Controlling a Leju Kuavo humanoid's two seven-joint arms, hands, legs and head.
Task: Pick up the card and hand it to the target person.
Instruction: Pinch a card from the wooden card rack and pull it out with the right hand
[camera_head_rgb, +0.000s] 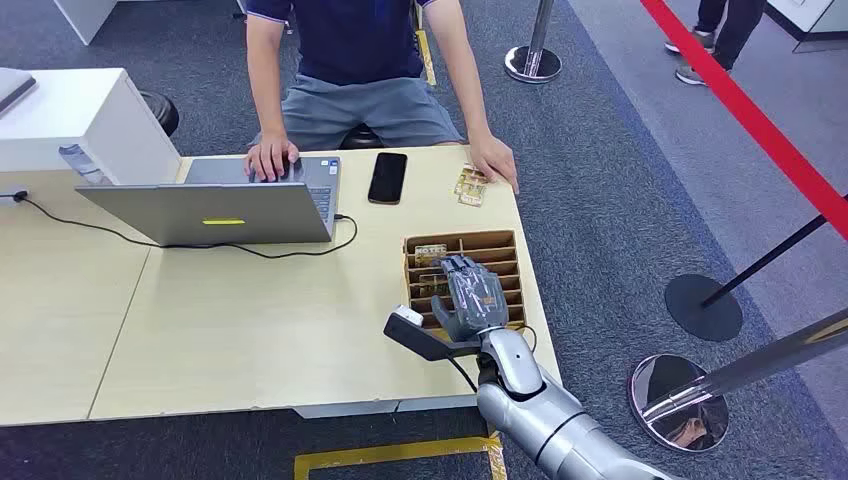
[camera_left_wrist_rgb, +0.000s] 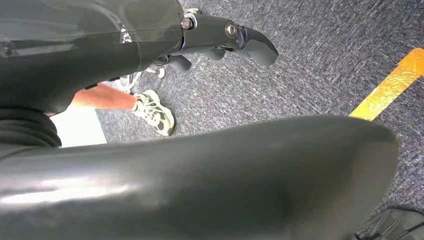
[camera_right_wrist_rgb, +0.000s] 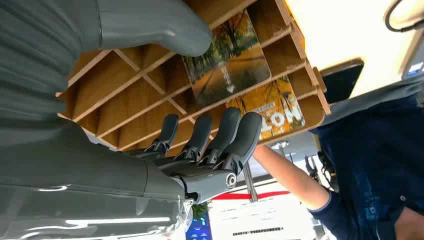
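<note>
Card (camera_right_wrist_rgb: 227, 60) with autumn-path print lying slantwise in wooden divider box (camera_right_wrist_rgb: 125, 95), lettering unreadable, right hand (camera_right_wrist_rgb: 210, 145) above it, fingers apart, left hand (camera_left_wrist_rgb: 220, 40) open, empty.

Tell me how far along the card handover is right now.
Early stage. Done: the right hand has reached over the wooden slotted box. In hand: nothing yet; its fingers hover by the cards. Left: grip one card, lift it, hand it to the seated person.
</note>
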